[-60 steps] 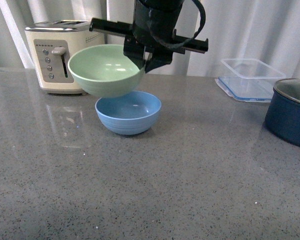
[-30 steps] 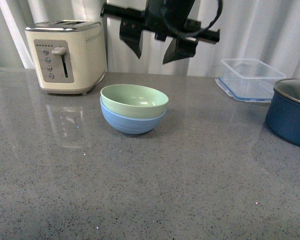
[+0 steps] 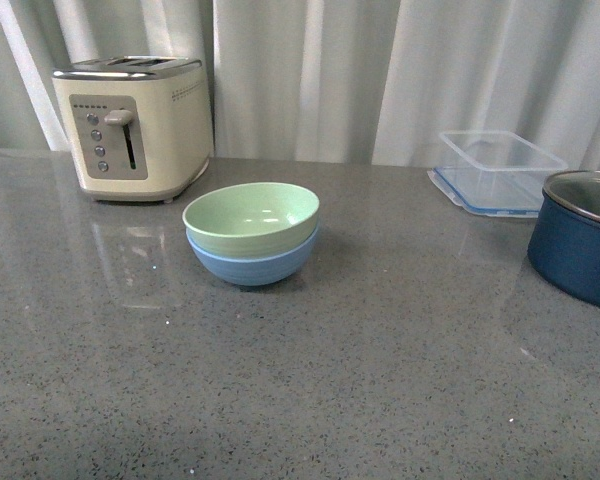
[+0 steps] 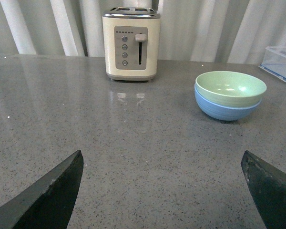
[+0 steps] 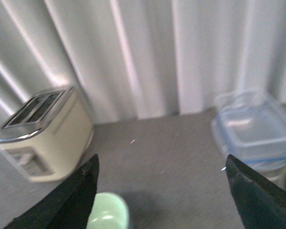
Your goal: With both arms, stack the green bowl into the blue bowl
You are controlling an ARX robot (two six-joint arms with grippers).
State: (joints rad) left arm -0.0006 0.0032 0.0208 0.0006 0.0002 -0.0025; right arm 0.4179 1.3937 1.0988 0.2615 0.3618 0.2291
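Grey speckled stone countertop [image 3: 380, 380] is seen filling the lower part of every view, glossy enough that a pale reflection is thrown on it beneath the toaster [image 3: 135, 127]. Pale pleated curtains [image 3: 400, 70] are hung along the far edge of the counter. The green bowl [image 3: 251, 218] is nested upright inside the blue bowl [image 3: 248, 265], with only the lower wall of the blue one left showing beneath the green rim. No arm is caught in the front view. The left claw [image 4: 164, 191] is shown by its own camera spread wide and holding nothing, its two dark fingertips [image 4: 50, 193] set far apart over bare counter; the stacked bowls are placed ahead of it and off toward one fingertip, well apart from both, while the cream toaster is stood further ahead, against the curtains. The right claw [image 5: 171, 195] is likewise seen spread wide and empty in a blurred picture taken from above the counter; only a piece of the green rim is glimpsed just beside one fingertip [image 5: 69, 200], the toaster lies beyond that same side, and a clear plastic container [image 3: 500, 170] is set on its lid beyond the other. A dark blue pot [image 3: 580, 245] with a glass lid is stood near that container at the counter's edge of view. Nothing is placed between either claw and the bowls.
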